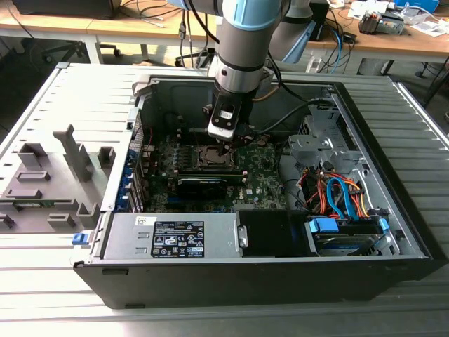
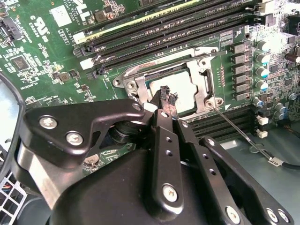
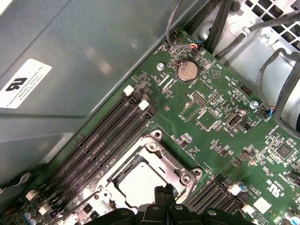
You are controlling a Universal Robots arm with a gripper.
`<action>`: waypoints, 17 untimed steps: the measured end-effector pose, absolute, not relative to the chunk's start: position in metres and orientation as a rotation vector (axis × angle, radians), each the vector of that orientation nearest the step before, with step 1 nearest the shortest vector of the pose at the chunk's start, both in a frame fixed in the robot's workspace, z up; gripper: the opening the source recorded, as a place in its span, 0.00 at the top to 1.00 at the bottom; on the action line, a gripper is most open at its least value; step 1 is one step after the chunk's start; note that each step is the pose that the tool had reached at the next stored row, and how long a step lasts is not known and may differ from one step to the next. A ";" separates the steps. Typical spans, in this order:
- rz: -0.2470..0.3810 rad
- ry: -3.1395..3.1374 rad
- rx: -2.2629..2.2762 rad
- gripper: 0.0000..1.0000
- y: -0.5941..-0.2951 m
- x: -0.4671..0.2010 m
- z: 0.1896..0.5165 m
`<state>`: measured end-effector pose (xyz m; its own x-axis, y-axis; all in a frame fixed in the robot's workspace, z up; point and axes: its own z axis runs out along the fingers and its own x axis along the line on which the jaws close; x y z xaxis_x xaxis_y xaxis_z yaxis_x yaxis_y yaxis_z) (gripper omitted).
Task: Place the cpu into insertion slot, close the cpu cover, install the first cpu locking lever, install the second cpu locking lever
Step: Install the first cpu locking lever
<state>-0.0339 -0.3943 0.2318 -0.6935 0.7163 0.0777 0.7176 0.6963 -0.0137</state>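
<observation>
Second wrist view: the pincer, fingers pressed together and empty, hides one edge of the cpu cover, which lies flat over the cpu seated in the insertion slot.

- Circuit board: green, flecked with white print.
- cpu cover: silvery.
- cpu: pale grey.
- Gripper: glossy black.
- Arm: grey, light-blue band.
- Cables, lower right of the exterior view: orange and blue.
</observation>
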 end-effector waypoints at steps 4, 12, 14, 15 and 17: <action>-0.039 -2.823 -1.184 0.89 -0.394 -0.034 0.232; -0.037 -2.838 -1.147 0.89 -0.394 -0.034 0.232; -0.037 -2.840 -1.140 0.89 -0.394 -0.034 0.232; -0.037 -2.841 -1.138 0.89 -0.394 -0.034 0.232; -0.037 -2.844 -1.131 0.89 -0.394 -0.034 0.232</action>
<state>-0.0339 -0.3944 0.2318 -0.7241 0.6845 0.0840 0.6865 0.7271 -0.0076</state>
